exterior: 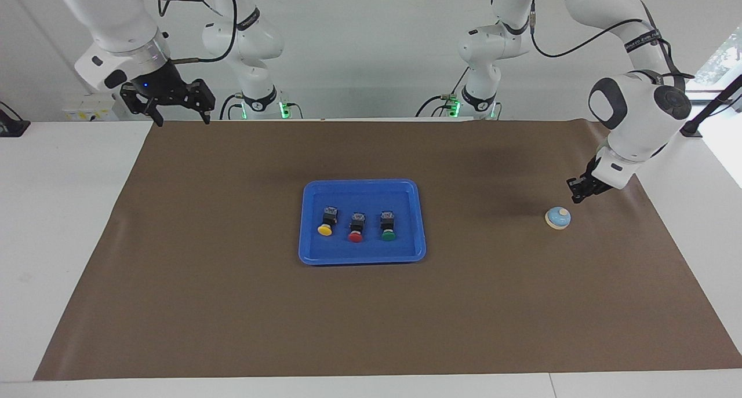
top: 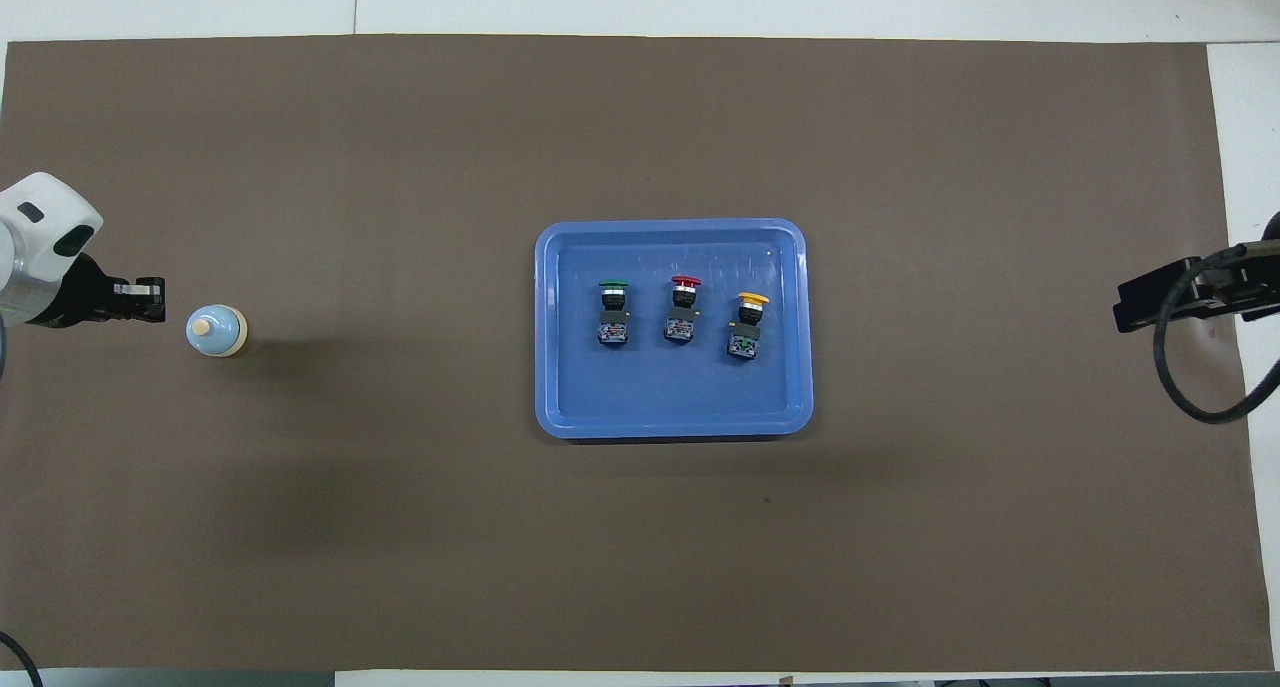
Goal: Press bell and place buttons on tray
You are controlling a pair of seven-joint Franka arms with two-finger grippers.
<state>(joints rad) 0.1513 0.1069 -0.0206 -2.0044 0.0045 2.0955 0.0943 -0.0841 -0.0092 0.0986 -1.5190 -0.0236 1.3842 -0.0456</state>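
- All three buttons, the green button (exterior: 388,234), the red button (exterior: 355,236) and the yellow button (exterior: 324,230), lie in a row on the tray (exterior: 362,258), so I judge the placing part done and the bell (exterior: 558,218) to be the step in hand.
- The bell stands on the brown mat (exterior: 232,317), well apart from the tray, toward the left arm's end of the bench.
- My left claw (exterior: 575,199) hangs just beside the bell, on its robot side and a little above it, not touching (fingertips together, nothing between them).
- My right claw (exterior: 176,117) waits over the middle of the mat's right end edge, well apart from the tray, fingers spread and empty.
- Next, I think, the left claw needs a short shift over the cream knob (top: 202,326), then a straight push down with the closed tips; off-centre, it could slide off the dome.
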